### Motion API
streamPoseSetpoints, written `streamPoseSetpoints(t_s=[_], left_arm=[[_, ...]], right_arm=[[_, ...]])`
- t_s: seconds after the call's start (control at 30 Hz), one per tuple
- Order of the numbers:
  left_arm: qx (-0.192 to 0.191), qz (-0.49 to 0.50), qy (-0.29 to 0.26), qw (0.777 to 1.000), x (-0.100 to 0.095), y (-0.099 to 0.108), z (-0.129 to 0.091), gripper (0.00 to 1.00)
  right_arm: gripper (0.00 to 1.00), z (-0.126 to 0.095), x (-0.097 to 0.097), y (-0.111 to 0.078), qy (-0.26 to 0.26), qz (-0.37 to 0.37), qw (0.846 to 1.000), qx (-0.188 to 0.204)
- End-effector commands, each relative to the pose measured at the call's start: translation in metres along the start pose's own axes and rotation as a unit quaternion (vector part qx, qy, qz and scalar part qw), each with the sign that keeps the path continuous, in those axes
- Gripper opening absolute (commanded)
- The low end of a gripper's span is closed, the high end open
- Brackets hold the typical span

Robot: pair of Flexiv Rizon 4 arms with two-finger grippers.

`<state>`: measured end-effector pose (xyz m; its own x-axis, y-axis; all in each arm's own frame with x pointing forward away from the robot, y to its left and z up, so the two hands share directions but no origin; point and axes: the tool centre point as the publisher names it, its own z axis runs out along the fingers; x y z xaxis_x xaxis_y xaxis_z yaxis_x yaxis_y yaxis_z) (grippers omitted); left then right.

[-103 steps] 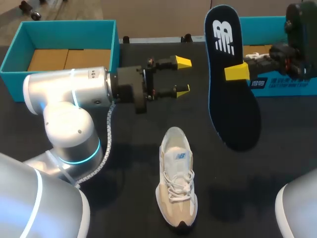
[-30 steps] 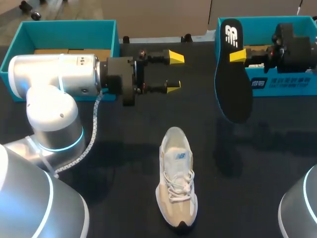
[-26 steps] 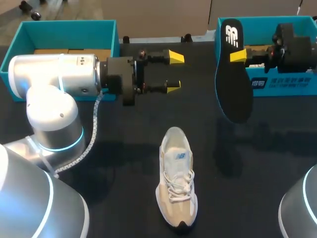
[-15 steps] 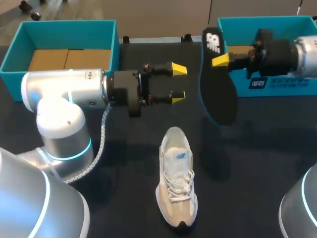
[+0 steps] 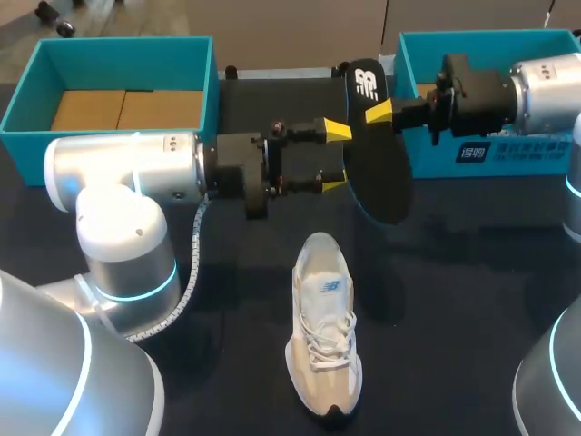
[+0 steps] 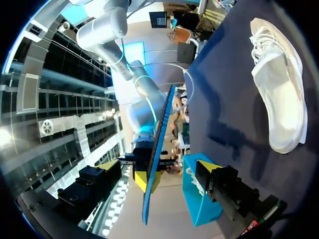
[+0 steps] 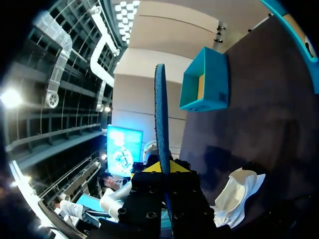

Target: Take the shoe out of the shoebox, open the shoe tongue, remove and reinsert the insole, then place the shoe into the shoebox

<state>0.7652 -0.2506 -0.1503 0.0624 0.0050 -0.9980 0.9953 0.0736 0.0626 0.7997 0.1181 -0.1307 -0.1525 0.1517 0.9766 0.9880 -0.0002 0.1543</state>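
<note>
Currently, the right gripper (image 5: 375, 113) has its yellow-tipped fingers (image 5: 379, 112) clamped on the insole (image 5: 372, 168), near the heel end that bears the logo. This grip leaves the toe end free, presumably so that it can lead into the shoe (image 5: 323, 336). The insole hangs in the air beyond the shoe's heel. Its long axis runs roughly in line with the shoe's, with the heel end high and far from the shoe and the toe end low, pointing toward the shoe's opening. The left gripper (image 5: 334, 157) also sits beyond the shoe's heel, fingers wide apart about the insole's edge; contact cannot be confirmed. It appears placed to steady the insole. The shoe stands on its sole, toe pointing away from the insole.
</note>
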Motion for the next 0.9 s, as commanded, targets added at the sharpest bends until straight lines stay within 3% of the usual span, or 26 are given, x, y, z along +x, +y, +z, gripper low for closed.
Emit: streamPoseSetpoints(t_s=[0.03,0.57,0.67,0.8,0.9], left_arm=[[0.002,-0.001,-0.01,1.0,0.002,-0.001,0.003,1.0],[-0.003,-0.006,0.006,1.0,0.015,0.012,0.024,0.98],[-0.004,-0.006,0.006,1.0,0.014,0.011,0.029,0.88],[-0.005,0.001,0.004,1.0,0.011,0.012,0.034,0.66],[-0.007,0.007,0.002,1.0,0.006,0.011,0.035,0.57]], right_arm=[[0.0,0.004,-0.004,0.0,0.004,0.01,1.0,0.001],[0.0,0.009,-0.014,0.003,0.002,0.053,0.998,-0.017],[0.0,0.009,-0.014,0.003,0.002,0.053,0.998,-0.017],[0.0,0.009,-0.014,0.003,0.002,0.053,0.998,-0.017],[0.0,0.009,-0.014,0.003,0.002,0.053,0.998,-0.017]])
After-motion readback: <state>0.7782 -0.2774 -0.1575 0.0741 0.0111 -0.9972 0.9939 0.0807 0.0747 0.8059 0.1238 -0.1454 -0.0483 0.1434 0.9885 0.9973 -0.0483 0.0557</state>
